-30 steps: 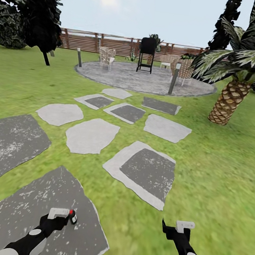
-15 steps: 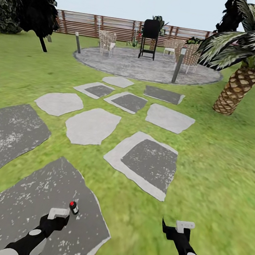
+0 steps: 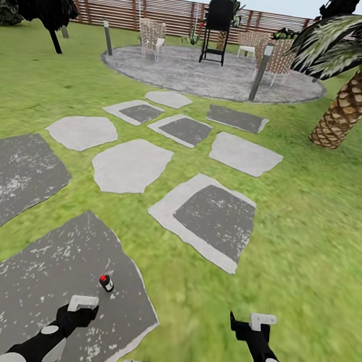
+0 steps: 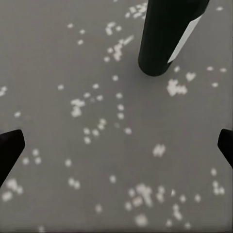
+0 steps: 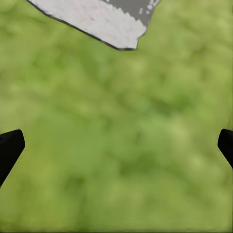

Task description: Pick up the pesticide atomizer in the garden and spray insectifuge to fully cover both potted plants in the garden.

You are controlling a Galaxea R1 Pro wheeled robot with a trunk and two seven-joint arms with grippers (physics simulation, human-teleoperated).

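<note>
The pesticide atomizer (image 3: 106, 283) is a small dark bottle with a red top, standing upright on a large dark stepping stone (image 3: 28, 286). My left gripper (image 3: 80, 304) hangs open just short of it, a little to its left. In the left wrist view the bottle (image 4: 167, 36) is a dark cylinder with a pale strip, standing beyond the open fingers (image 4: 9, 150) over the speckled stone. My right gripper (image 3: 259, 320) is open over the lawn, and grass lies between its fingertips (image 5: 9, 148). The potted plants are far ahead. The garden's round paved patio (image 3: 212, 79) lies far ahead.
Pale and dark stepping stones (image 3: 207, 216) lead across the lawn to the patio. There stand woven chairs (image 3: 151, 36), a black grill (image 3: 217, 28) and two short posts (image 3: 259, 74). A scaly-trunked palm (image 3: 349, 109) stands at the right, a slat fence (image 3: 141, 11) behind.
The whole picture has slid upward, so the camera has moved; my base now shows at the bottom edge. The bottle, first beside my left fingertip, now stands farther ahead of it.
</note>
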